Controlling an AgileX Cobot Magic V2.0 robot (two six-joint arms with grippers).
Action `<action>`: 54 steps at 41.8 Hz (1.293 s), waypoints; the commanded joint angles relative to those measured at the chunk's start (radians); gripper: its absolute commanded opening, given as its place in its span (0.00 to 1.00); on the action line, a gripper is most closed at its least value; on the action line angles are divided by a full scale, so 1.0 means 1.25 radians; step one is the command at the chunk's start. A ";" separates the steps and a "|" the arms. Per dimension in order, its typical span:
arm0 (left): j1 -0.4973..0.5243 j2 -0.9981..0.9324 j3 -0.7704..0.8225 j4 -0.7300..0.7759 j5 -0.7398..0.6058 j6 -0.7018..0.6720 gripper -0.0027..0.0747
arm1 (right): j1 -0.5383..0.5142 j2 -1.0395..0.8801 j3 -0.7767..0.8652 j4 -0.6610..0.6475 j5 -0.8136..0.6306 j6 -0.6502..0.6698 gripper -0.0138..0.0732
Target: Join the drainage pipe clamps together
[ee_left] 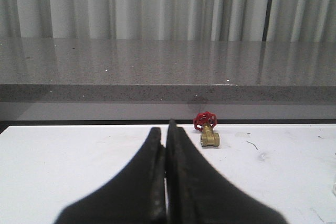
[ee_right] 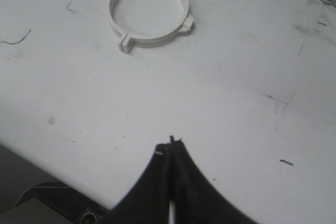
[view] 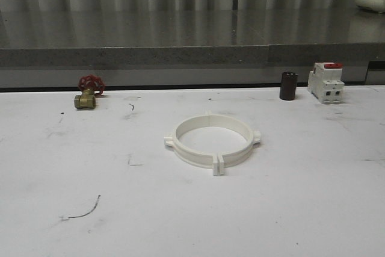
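The two white drainage pipe clamps lie flat in the middle of the table, joined end to end as one ring with paired square tabs at the front and small nubs at the sides. In the right wrist view the ring of drainage pipe clamps lies well ahead of my right gripper, whose black fingers are pressed together with nothing between them. My left gripper is also shut and empty, hovering over bare table with the brass valve beyond it.
A brass valve with a red handwheel sits at the back left. A dark cylinder and a white breaker with a red top stand at the back right. A grey ledge runs behind the table.
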 commanded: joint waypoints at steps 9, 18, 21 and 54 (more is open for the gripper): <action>0.001 -0.010 0.017 -0.001 -0.061 -0.008 0.01 | -0.018 -0.054 -0.009 -0.004 -0.054 -0.008 0.02; 0.001 -0.009 0.017 -0.001 -0.061 -0.008 0.01 | -0.168 -0.214 0.099 -0.006 -0.206 -0.008 0.02; 0.001 -0.009 0.017 -0.001 -0.061 -0.008 0.01 | -0.213 -0.273 0.151 -0.006 -0.270 -0.008 0.02; 0.001 -0.009 0.017 -0.001 -0.061 -0.008 0.01 | -0.302 -0.579 0.521 -0.005 -0.579 -0.008 0.02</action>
